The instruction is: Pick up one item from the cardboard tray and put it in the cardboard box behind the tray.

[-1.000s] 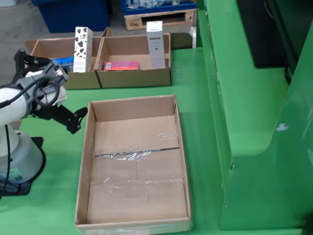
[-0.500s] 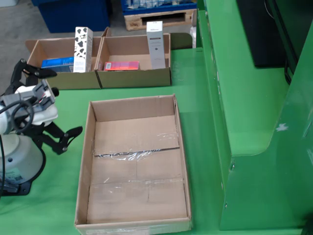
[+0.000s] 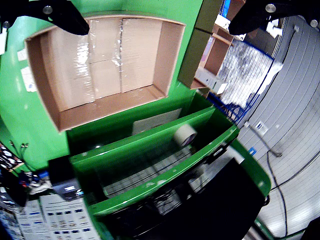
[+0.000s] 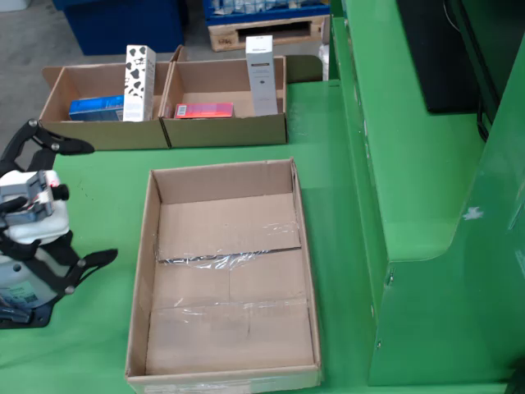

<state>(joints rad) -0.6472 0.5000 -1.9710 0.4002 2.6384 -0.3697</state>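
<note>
A: Claw stands apart, holding nothing, left of the bare cardboard box in the fixed view.

B: Items sit in the trays beyond; reach there, centre over 1 upright carton.

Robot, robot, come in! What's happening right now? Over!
Gripper open, empty. Cow-print carton upright in its tray, not picked yet. Big cardboard box empty. Nothing blocking.

You're seeing the end effector being cut off by the left edge in the still view from above, its finger bases running past the top edge in the riding view, blue box print staying too small to read.
</note>
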